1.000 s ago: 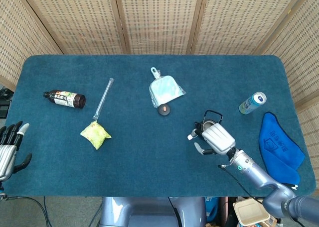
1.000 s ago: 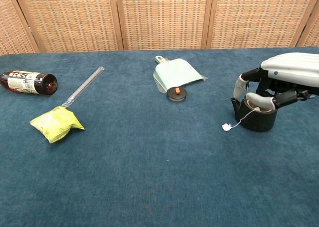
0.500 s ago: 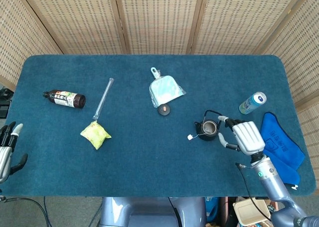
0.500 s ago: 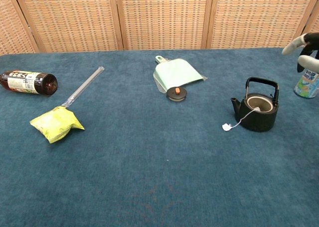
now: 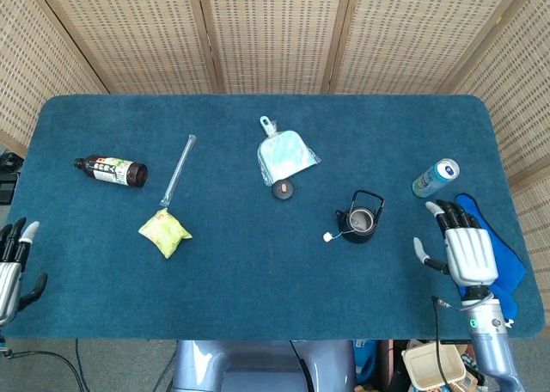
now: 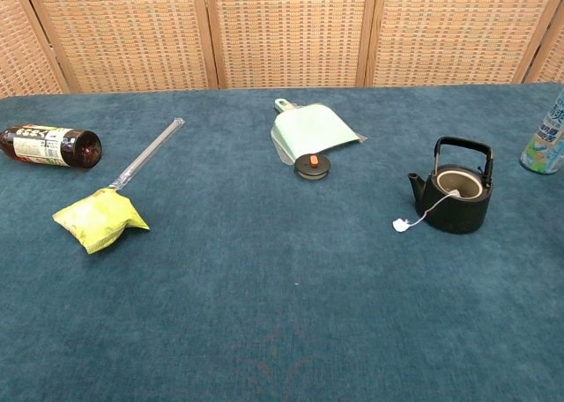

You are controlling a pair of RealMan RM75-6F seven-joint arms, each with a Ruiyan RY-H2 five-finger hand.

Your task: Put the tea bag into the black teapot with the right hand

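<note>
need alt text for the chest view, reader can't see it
A black teapot stands lidless at right on a blue table, a tea bag string trailing from its mouth to a white tag on the cloth. Its lid lies mid-table by a dustpan; no hand shows.

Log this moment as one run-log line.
teapot: upright, lid off, string over rim, tag on cloth | right robot hand: open, beside blue cloth | left robot hand: open, idle
</note>
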